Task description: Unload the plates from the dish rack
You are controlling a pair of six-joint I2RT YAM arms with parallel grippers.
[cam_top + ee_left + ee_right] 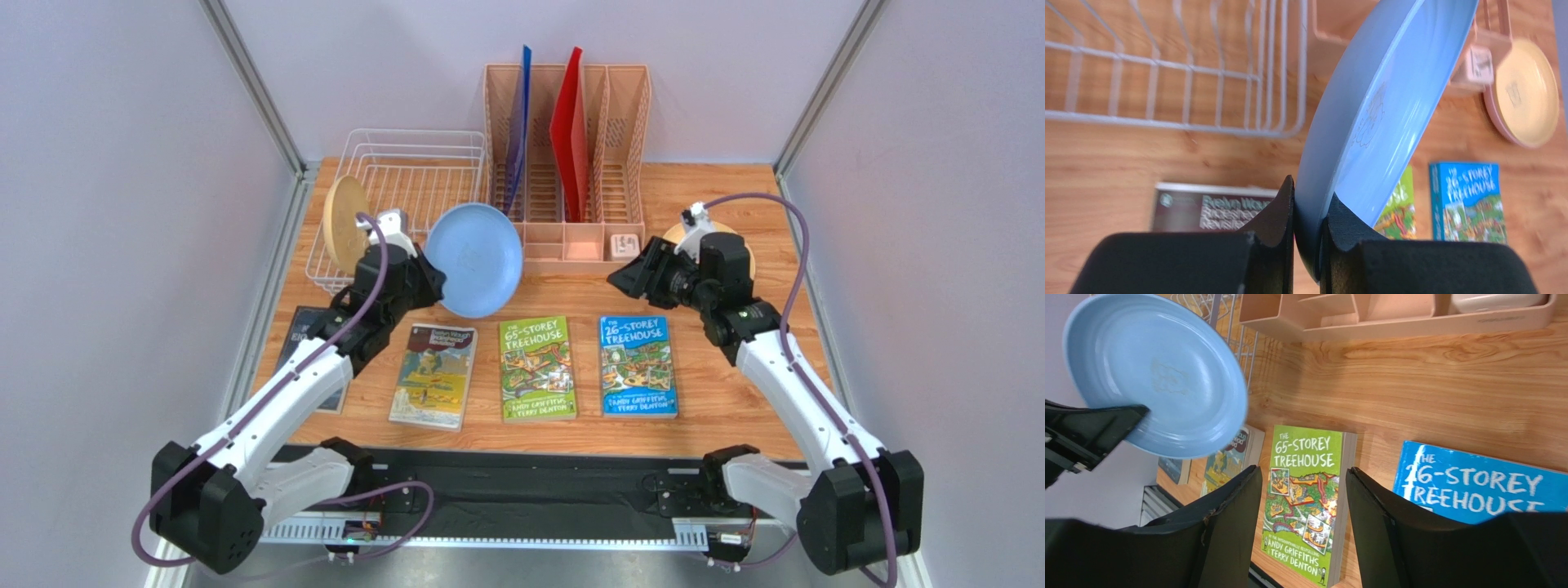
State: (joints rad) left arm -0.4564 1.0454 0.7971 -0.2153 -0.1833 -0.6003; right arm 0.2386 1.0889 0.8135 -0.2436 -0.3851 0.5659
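Top external view: the counter carries the dish rack at ten o'clock, one tan plate upright at its nine o'clock edge. The light blue plate is out, at the rack's four o'clock, with its rim pinched in the left hand (an edge grip suits upright slots). The right hand at two o'clock gapes empty.

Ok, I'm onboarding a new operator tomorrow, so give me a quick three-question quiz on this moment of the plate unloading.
1. True or false: the right gripper holds a plate.
2. Which plate is the left gripper clamped on? A tan, B light blue, C pink.
3. Fill in: a tan plate stands on edge at the left end of the white wire ___.

Key
1. False: its jaws stand open with nothing between them.
2. B: the light blue plate, pinched at its rim.
3. dish rack.
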